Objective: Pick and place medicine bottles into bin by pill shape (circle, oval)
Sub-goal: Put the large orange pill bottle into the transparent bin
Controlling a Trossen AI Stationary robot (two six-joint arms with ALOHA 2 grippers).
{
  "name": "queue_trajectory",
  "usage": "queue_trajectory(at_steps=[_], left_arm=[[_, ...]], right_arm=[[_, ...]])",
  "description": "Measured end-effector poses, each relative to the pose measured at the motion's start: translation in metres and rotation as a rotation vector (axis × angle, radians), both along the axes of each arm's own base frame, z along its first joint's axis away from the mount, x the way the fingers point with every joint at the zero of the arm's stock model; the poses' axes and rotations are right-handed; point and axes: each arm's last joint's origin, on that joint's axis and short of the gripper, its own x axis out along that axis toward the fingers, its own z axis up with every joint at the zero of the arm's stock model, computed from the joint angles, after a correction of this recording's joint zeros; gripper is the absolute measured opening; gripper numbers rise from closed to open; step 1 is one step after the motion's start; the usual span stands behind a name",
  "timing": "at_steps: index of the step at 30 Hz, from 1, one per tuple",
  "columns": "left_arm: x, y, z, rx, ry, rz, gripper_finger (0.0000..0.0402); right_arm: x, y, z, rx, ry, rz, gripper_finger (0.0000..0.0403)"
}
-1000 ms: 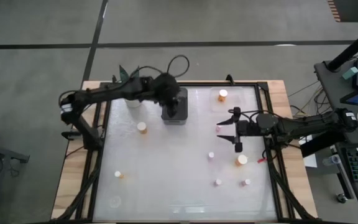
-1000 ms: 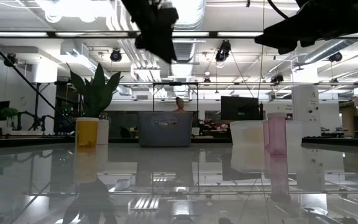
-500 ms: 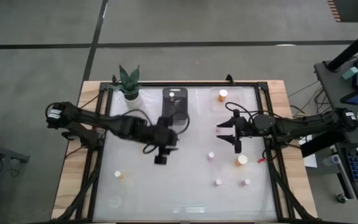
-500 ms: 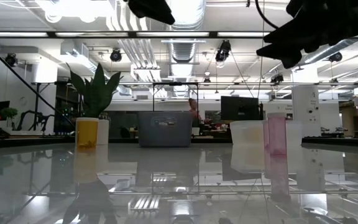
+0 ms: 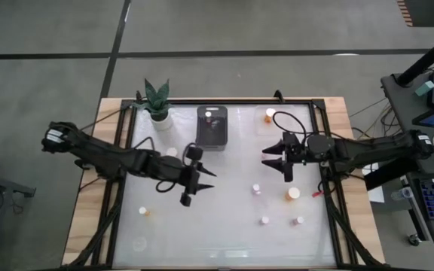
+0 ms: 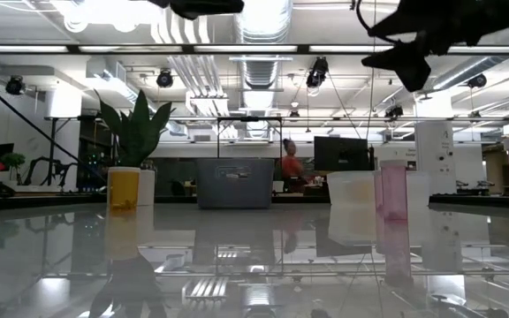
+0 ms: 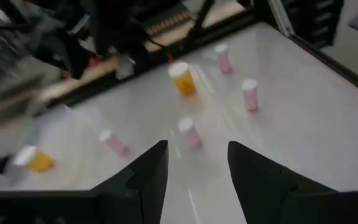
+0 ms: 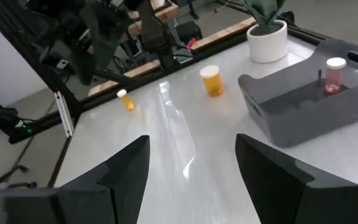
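We note the left claw (image 5: 195, 179) has swung off the bin (image 5: 212, 128), fingers apart, empty; right claw (image 5: 276, 156) likewise apart; white-capped orange and pink medicine bottles (image 5: 293, 193) stand scattered on the desk (image 5: 224, 226).

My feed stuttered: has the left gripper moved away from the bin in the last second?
Yes. The left gripper was over the gray bin and has swung back toward the table's near side, now open.

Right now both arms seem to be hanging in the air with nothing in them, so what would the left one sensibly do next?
Probably ease the left pincer forward and down toward the small pinkish bottle standing just ahead of its open, empty fingers. The grey bin already holds one bottle; the right pincer hovers open and empty too.
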Motion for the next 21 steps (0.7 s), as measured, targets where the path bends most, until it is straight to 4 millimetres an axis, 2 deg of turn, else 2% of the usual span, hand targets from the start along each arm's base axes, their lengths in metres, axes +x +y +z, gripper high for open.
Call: queue_trajectory(at_steps=[6, 13, 17, 21], left_arm=[[-0.025, 0.010, -0.008, 0.010, -0.086, 0.076, 0.0151], [-0.050, 0.017, -0.023, -0.036, -0.135, 0.136, 0.0151], [-0.060, 0.020, -0.027, -0.042, -0.151, 0.139, 0.0151], [-0.066, 0.022, -0.024, -0.044, -0.172, 0.160, 0.0151]], right_arm=[[0.011, 0.001, 0.037, -0.007, 0.121, -0.001, 0.0228], [0.033, 0.002, 0.074, 0.029, 0.376, -0.024, 0.0228], [0.048, 0.002, 0.087, 0.066, 0.527, -0.054, 0.0228], [0.060, 0.004, 0.091, 0.135, 0.663, -0.100, 0.0228]])
